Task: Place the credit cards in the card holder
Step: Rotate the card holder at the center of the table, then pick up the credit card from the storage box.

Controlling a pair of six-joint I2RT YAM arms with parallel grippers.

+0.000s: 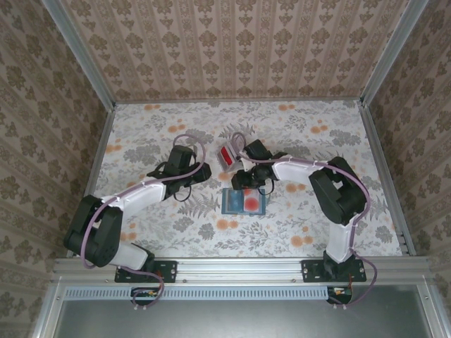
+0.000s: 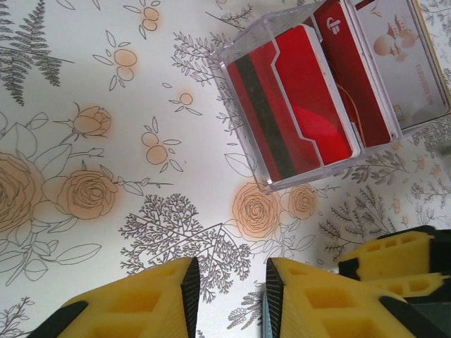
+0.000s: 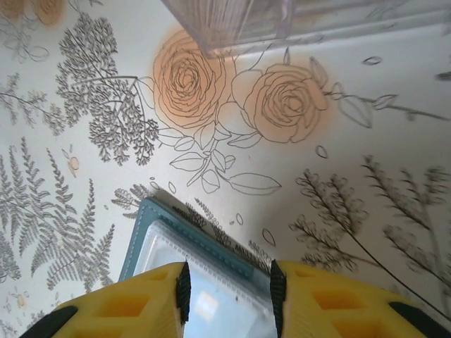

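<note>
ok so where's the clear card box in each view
top external: clear box at table centre, just beyond the card holder
left wrist: upper right, red cards inside
right wrist: top edge, one corner showing
shared landmark: floral table cover

Ahead of your left fingers (image 2: 134, 303) and off to their right, the box (image 2: 268, 29) sits on the table (image 2: 84, 70), with the cards (image 2: 310, 105) standing inside it. Beneath your right fingers (image 3: 331, 303) lies the wallet (image 3: 211, 282), its far edge showing between them. The box lies farther ahead.
</note>
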